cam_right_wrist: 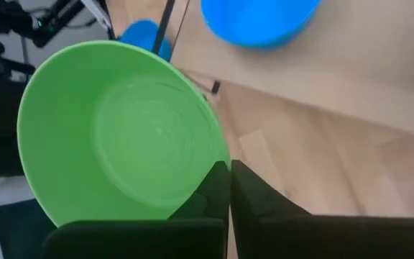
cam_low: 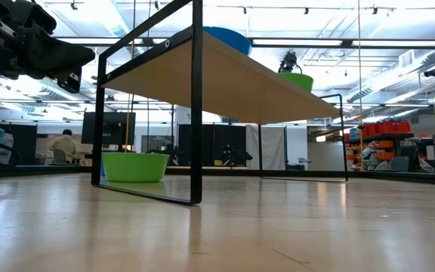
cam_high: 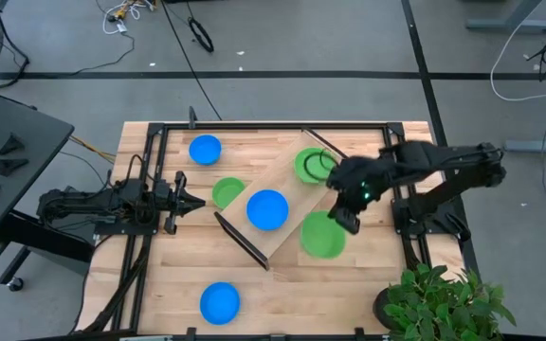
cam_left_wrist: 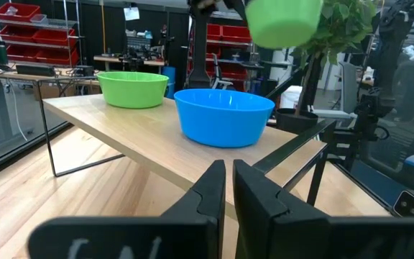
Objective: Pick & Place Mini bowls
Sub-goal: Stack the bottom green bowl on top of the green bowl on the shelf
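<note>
wooden tray (cam_high: 287,204): tilted on table | potted plant (cam_high: 439,303): table's corner | person (cam_low: 65,145): background

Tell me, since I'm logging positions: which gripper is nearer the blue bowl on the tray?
Right. The right gripper, holding a green bowl, is just beyond the blue bowl; the left gripper waits slightly farther away.

You had even, bright overhead light in the high view, with soft shadows on the bench (cam_high: 159,284). In the low view, ceiling strips glared toward 12 o'clock. The right wrist view was blurred: its green bowl (cam_right_wrist: 121,137) sat out of focus.
</note>
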`<state>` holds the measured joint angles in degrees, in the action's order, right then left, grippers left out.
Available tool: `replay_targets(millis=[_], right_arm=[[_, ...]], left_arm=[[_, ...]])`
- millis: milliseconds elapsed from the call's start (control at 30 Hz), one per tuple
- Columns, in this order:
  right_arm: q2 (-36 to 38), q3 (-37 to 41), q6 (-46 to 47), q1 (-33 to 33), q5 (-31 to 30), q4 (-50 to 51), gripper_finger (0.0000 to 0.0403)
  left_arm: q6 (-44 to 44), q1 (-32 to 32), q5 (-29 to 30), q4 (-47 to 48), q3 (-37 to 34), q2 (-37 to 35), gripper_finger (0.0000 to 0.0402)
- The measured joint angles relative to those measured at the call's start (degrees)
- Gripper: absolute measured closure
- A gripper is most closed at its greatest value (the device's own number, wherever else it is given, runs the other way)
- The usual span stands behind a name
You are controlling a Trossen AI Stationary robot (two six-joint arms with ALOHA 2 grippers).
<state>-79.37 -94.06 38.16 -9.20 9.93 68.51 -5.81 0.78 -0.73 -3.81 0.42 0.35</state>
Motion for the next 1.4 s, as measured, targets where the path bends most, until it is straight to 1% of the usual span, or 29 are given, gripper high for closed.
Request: replay_targets(millis=[200,400,567,700,1000,1200,1400], right_arm=[[0.0,-5.0,-2.7,3.8,0.0,2.7,0.0403],[0.0,-7.2,-2.0,7.5,-0.2,2.7,0.0403],[0.0,-7.2,1.9,10.4,-2.7,2.5,0.0403],[0.0,-7.2,7.8,12.7,-6.4,2.5,0.0403],[-0.2,-7.2,17.9,20.2,-11.1,2.7,0.0403],[-0.2,-7.2,22.8,24.0,-11.1,2.9,0.0403],[-0.2,-7.2,24.2,25.8,-11.9,4.0,0.0403]], left_arm=[[0.0,0.0,0.0,0.0,0.0,0.0,0.0369],[0.0,0.0,0.0,0.0,0.0,0.0,0.0369],[0.0,0.0,0.0,0.0,0.0,0.0,0.0369],[0.0,0.0,0.0,0.0,0.0,0.0,0.0369],[0.0,0.0,0.0,0.0,0.0,0.0,0.0369],[0.0,0.0,0.0,0.0,0.0,0.0,0.0369],[0.0,0.0,0.0,0.0,0.0,0.0,0.0369]])
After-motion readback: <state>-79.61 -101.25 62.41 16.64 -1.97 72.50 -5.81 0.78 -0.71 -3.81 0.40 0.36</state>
